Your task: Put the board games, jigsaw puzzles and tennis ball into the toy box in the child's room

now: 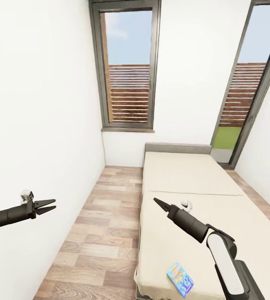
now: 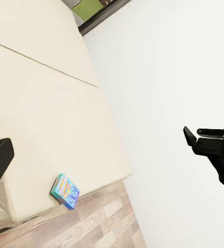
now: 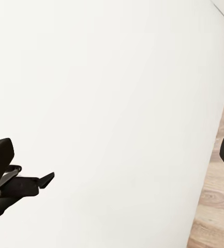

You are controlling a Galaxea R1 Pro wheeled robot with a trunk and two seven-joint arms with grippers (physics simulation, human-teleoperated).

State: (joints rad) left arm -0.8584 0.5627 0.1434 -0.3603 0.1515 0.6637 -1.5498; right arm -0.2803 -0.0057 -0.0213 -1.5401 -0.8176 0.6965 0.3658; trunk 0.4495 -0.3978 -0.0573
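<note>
The small blue printed cardboard board game [image 1: 179, 279] lies flat near the beige mattressed bed's [image 1: 201, 200] foot edge, lower centre-right. Right gripper [image 1: 156, 201], jaws wide apart, is nearer, above it; left gripper [image 1: 49, 205] apart, empty.
</note>
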